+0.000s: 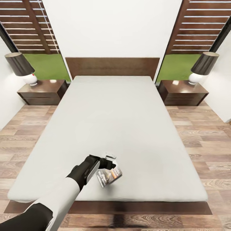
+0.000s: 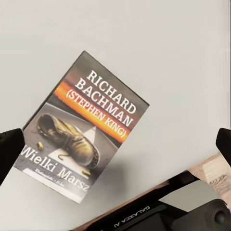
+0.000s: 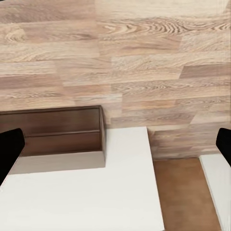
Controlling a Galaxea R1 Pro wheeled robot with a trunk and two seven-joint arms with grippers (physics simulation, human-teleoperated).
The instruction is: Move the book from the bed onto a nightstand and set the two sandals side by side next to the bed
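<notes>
Reaching over the foot of the bed, the left gripper hovers at the book, which lies flat on the mattress near the foot edge, left of centre. In the left wrist view the book sits between the two dark fingertips, which stand wide apart at either side of the view; nothing is held. I can't tell whether a finger touches the cover yet. The right gripper also shows its tips far apart w/ nothing between, over floor and a white and dark-wood edge.

Handling, as a guess: thin paperback, light, bendy, glossy cover so prob. a bit slippery, not fragile. Lying flat on a soft mattress, it gives little edge to get under; best bet is pinching across the short width, or pressing one edge into the mattress so the other lifts.

Count: 1 book, 1 bed, 2 nightstands, left and right, each w/ 1 lamp, so 2 lamps.
</notes>
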